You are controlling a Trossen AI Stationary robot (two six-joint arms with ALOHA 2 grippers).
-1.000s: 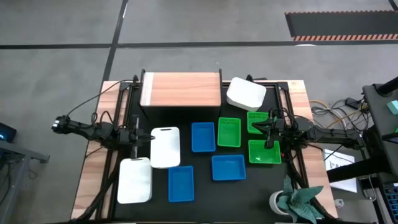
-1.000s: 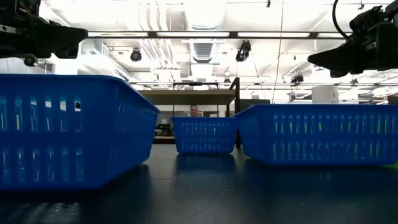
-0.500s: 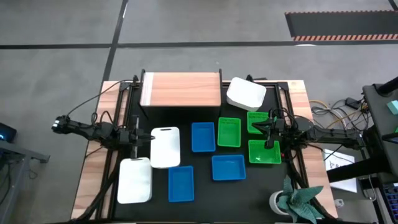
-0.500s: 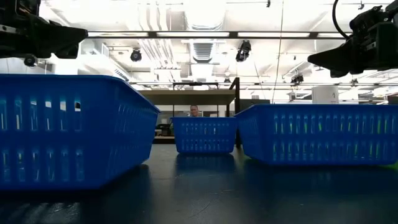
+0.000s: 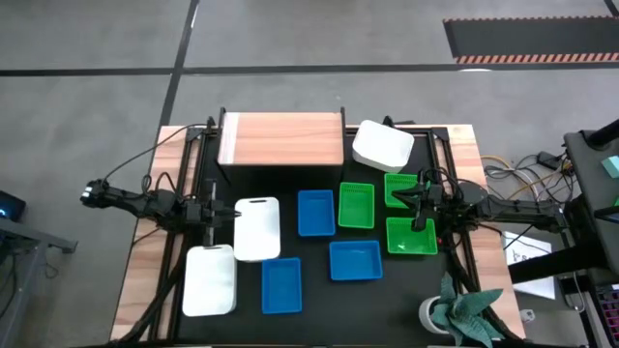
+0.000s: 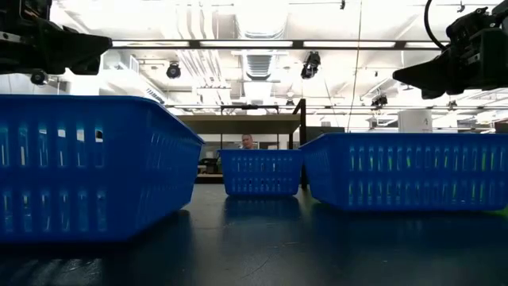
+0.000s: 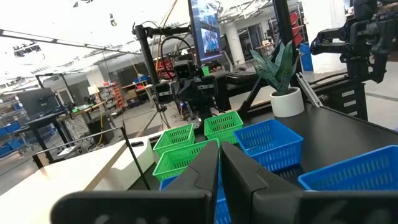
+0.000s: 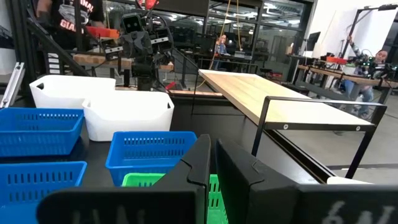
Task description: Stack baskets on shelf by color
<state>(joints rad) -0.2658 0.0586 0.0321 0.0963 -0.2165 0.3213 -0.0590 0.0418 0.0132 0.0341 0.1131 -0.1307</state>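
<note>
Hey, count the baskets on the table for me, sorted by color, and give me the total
Blue baskets: 3
White baskets: 3
Green baskets: 3
Total: 9
None are on the shelf yet.

**Light and picture quality**

Even overhead light is falling on the table (image 5: 319,280); shadows are staying short and soft. In the low view ceiling fixtures are blowing out to white, and the nearest blue basket (image 6: 87,167) is looking soft. The tabletop is throwing dull sheen. Wrist views: own fingers blurring, bright background washing out
</note>
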